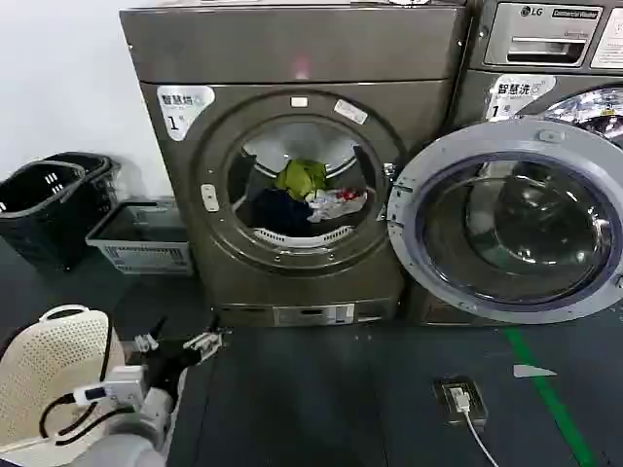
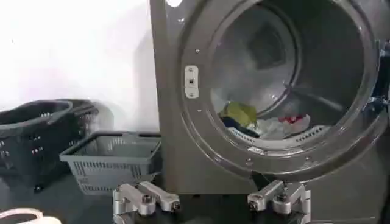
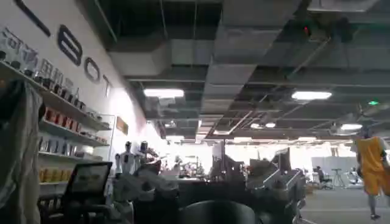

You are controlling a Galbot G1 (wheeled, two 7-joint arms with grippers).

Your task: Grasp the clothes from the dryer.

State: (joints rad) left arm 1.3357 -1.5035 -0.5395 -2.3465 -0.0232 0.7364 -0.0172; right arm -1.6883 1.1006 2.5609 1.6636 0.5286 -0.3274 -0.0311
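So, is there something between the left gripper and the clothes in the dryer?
Nothing visible. The dryer door is swung open to the right, and the clothes lie exposed in the drum. The open left gripper is low in front, near the floor.

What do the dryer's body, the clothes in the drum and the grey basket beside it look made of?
The dryer: likely painted sheet metal, with a smooth bronze-grey sheen. The clothes: soft fabric, judging by their crumpled, limp heap. The grey basket: probably moulded plastic, matte, with slotted lattice walls.
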